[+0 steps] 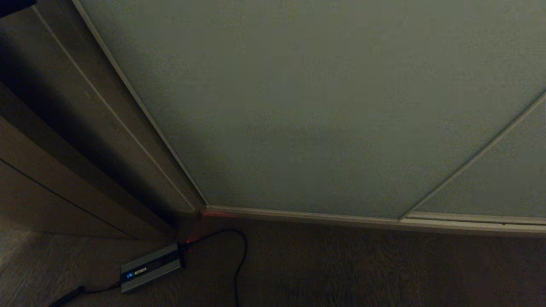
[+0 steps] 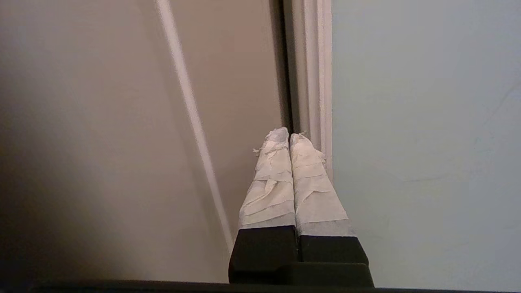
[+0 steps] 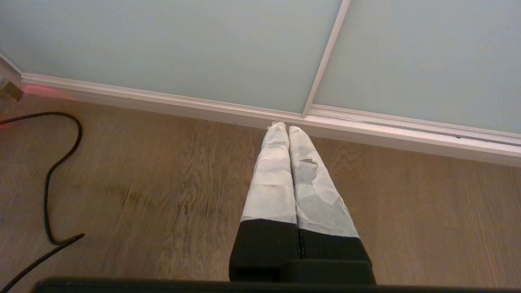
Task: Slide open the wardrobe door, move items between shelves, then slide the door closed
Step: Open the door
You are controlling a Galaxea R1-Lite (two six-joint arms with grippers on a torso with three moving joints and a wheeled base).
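The left tool (image 2: 290, 138) (clenched, empty) points at the cream frame edge of the sliding wardrobe door (image 2: 423, 122); the right tool (image 3: 283, 128), also clenched, hangs over the floor (image 3: 163, 183) beside that door.

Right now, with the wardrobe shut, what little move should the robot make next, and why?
Probably slip the left tool, fingers together, into the dark gap beside the sliding wardrobe door frame, then push sideways: the door is closed and the tips sit at that edge.

Pale grey-green sliding wardrobe door (image 1: 298, 106) with cream frame, brown wood side panel (image 1: 64, 140), brown wood-grain floor (image 3: 163, 195), black cable (image 3: 53, 171), left end effector (image 2: 290, 136) (white-taped fingers, black base)
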